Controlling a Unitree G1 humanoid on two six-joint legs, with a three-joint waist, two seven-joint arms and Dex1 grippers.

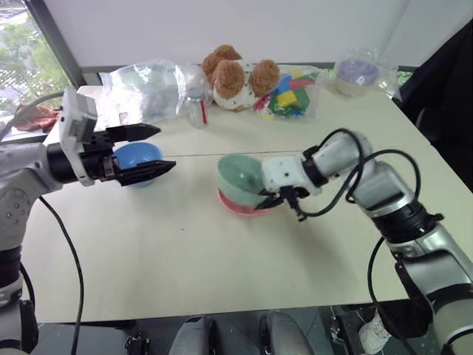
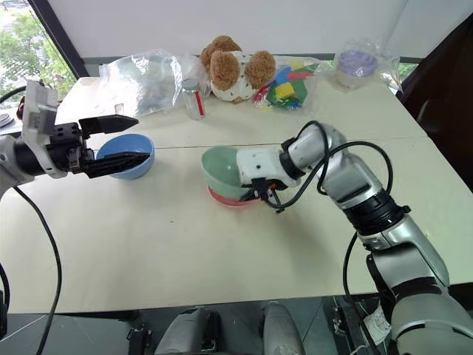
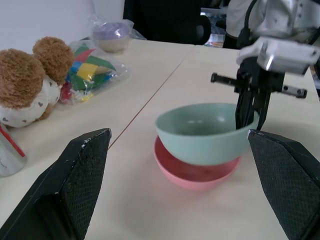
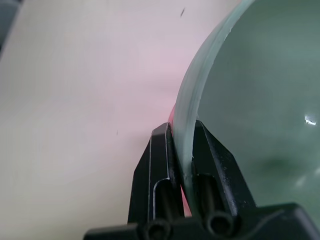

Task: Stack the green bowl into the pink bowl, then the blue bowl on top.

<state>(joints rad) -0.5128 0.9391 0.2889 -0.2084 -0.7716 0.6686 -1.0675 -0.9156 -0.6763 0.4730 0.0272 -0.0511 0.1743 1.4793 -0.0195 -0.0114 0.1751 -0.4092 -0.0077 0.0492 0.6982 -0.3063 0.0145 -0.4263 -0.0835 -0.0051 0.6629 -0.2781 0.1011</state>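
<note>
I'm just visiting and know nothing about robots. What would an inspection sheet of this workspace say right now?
Surface: pale table, a seam running across it.
Job's things: green bowl tilted, held over the pink bowl, not seated; blue bowl alone on the table.
Clutter: one teddy bear, a bag of coloured blocks, a small jar, crumpled clear plastic, a bagged lavender bowl, all at the far edge.
Grippers: right gripper pinches the green bowl's rim; left gripper open, level, in front of the blue bowl.
Cables: black cables loop along the right arm.
Surroundings: white wall, window at left.
</note>
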